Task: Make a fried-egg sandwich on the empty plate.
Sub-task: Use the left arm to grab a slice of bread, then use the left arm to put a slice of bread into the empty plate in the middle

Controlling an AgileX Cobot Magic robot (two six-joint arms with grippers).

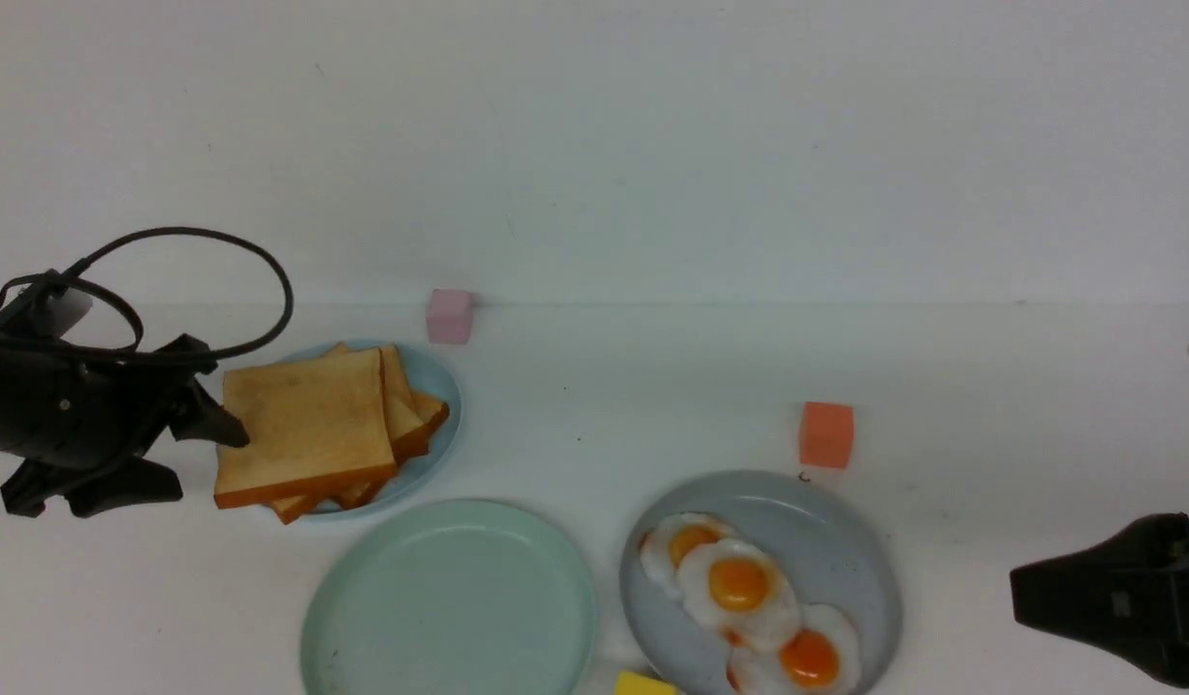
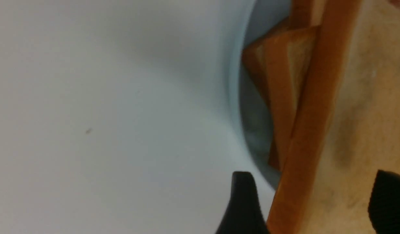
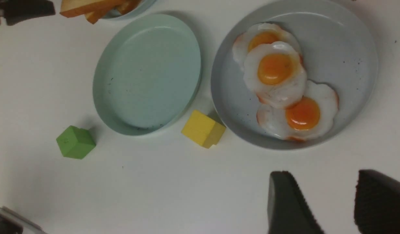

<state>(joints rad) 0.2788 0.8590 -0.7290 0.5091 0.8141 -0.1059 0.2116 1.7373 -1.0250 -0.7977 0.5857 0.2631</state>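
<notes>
Mint-green plate (image 1: pixel 450 598) sits at the near middle of the table, bare, between the other two plates.

Around it:
- Yellow cube (image 3: pixel 203 128) lies in the gap between its rim and the grey-blue plate (image 1: pixel 845 550). It is just beside both.
- Green cube (image 3: pixel 76 142) is near the mint rim, apart from the yellow one. It shows only in the right wrist view.
- Orange cube (image 1: pixel 826 434) is just behind the grey-blue plate.
- Pink cube (image 1: pixel 450 316) is against the back wall, behind the light-blue plate (image 1: pixel 438 386).

Containers:
- The light-blue plate, far left, carries a fanned stack of toast slices (image 1: pixel 305 425). The top slice overhangs the rim on the left.
- The grey-blue plate, right, holds three fried eggs (image 1: pixel 739 584) overlapping in a diagonal row.

Pincers:
- Left gripper (image 1: pixel 211 463) is at the top slice's left edge, jaws spread wide. The crust runs between them in the wrist view, and nothing is clamped.
- Right gripper (image 3: pixel 325 174) is at the table's right, clear of the egg plate. Its jaws are apart with only bare table between them.
</notes>
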